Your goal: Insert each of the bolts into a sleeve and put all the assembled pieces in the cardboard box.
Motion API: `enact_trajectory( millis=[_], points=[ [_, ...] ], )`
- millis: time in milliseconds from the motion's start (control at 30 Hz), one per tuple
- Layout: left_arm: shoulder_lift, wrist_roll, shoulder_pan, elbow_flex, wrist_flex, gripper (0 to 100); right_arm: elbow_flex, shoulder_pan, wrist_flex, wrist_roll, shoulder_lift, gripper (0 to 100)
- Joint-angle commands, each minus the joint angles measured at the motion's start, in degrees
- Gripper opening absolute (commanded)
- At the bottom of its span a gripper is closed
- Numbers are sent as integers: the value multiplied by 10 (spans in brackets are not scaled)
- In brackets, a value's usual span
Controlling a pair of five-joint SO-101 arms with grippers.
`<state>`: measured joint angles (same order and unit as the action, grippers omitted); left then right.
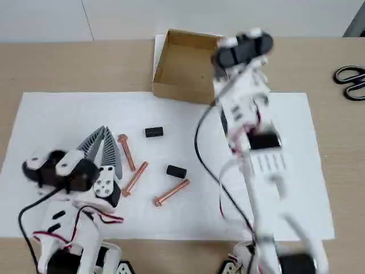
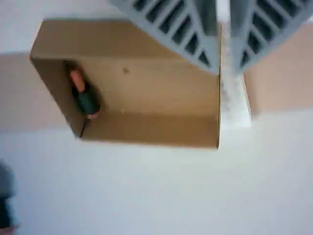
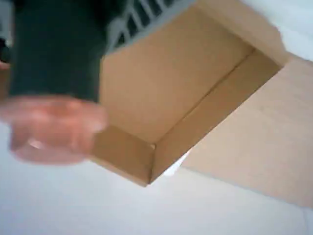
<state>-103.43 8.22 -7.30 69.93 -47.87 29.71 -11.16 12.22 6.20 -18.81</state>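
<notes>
1. High view: the left gripper (image 1: 104, 147) rests over the white sheet (image 1: 57, 125) with its fingers pressed together, just beside three loose bolts (image 1: 135, 178) and near two black sleeves (image 1: 176, 170). The right arm (image 1: 251, 114) stretches to the cardboard box (image 1: 177, 91), with its wrist above the box's right wall. Scissors (image 1: 351, 81) lie at the far right.
2. Left wrist view: the left gripper (image 2: 226, 63) has its fingers (image 2: 181, 29) nearly touching and holds nothing. One assembled piece (image 2: 84, 95), a bolt in a sleeve, lies inside the cardboard box (image 2: 146, 129) against a wall.
3. Right wrist view: the right gripper (image 3: 78, 19) pinches a dark sleeve (image 3: 54, 54) with a blurred bolt head (image 3: 54, 127) sticking out, close over the cardboard box (image 3: 210, 112).
</notes>
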Motion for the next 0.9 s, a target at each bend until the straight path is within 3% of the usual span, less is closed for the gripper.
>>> enact_trajectory(
  millis=[0, 167, 867],
  points=[
    [-6, 2, 3, 0, 12, 6, -123, 2, -63, -4, 118, 4],
    [-6, 3, 3, -1, 12, 6, -212, 2, -159, -1, 255, 4],
    [-6, 3, 3, 0, 12, 6, -671, 11, -162, 1, 732, 4]
  ],
)
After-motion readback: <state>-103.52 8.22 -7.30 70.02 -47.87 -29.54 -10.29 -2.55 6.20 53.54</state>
